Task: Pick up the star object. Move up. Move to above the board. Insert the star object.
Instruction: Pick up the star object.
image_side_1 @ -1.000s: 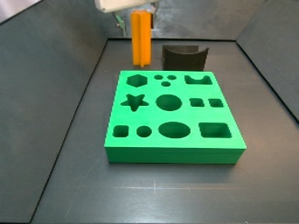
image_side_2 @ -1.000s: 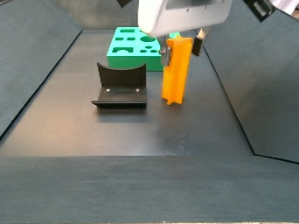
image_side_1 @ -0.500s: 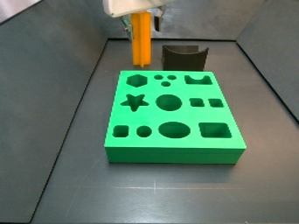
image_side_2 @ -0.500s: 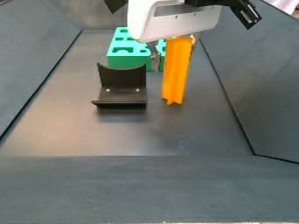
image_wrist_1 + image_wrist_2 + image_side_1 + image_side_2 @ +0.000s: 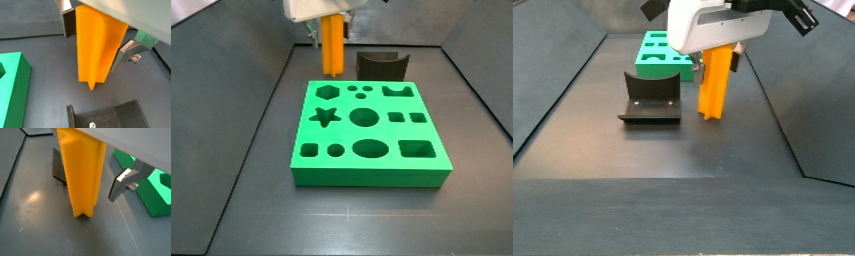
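The star object (image 5: 331, 52), a tall orange ridged prism, stands upright on the dark floor behind the green board (image 5: 438, 165). It also shows in the side view (image 5: 714, 90) and in both wrist views (image 5: 97, 45) (image 5: 81, 173). The gripper (image 5: 329, 18) is low over its top, also seen in the side view (image 5: 716, 50). In both wrist views the gripper (image 5: 93, 50) (image 5: 83, 183) straddles the prism. One silver finger (image 5: 120, 185) stands a little apart from the prism's side. The jaws are open around it.
The dark fixture (image 5: 381, 65) with a curved notch stands beside the star object, behind the board; it also shows in the side view (image 5: 649, 100) and a wrist view (image 5: 110, 117). The board's corner shows in both wrist views (image 5: 13, 95) (image 5: 157, 198). Sloped dark walls bound the floor.
The gripper has come down over the top of the star object. The star object, board and fixture have not moved.
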